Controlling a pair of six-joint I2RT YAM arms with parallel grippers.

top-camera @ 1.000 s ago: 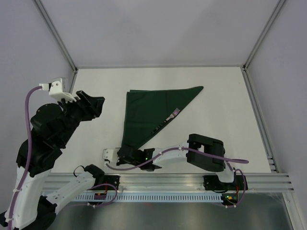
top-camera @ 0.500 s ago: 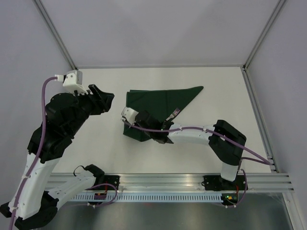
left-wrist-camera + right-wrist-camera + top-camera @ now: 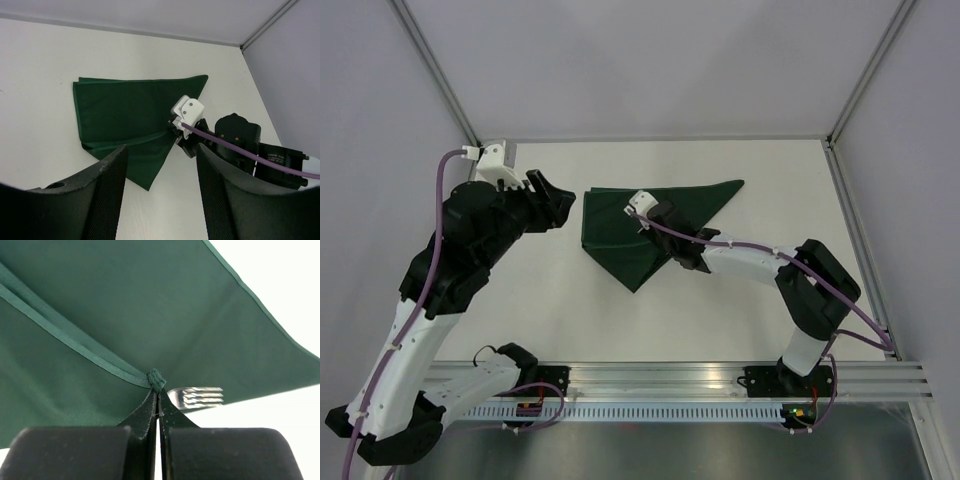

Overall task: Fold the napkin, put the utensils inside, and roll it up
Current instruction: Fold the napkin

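Note:
The dark green napkin (image 3: 615,222) lies on the white table, folded into a smaller shape with a point toward the near side. My right gripper (image 3: 650,222) is shut on a bunched hem corner of the napkin (image 3: 156,380), held over the cloth's middle. The silver fork tines (image 3: 197,396) show just right of the pinched corner, lying on the napkin (image 3: 150,310). My left gripper (image 3: 558,205) is open and empty, hovering left of the napkin. In the left wrist view the napkin (image 3: 120,110) lies beyond my open left gripper (image 3: 161,150).
The white table (image 3: 770,300) is bounded by grey walls and aluminium frame posts (image 3: 855,90). The right arm (image 3: 760,262) stretches across the table's middle-right. An aluminium rail (image 3: 670,375) runs along the near edge.
My right gripper has carried the napkin's near corner away from the near edge and up over the cloth, folding it. My left arm has lowered slightly and moved toward the napkin's left edge.

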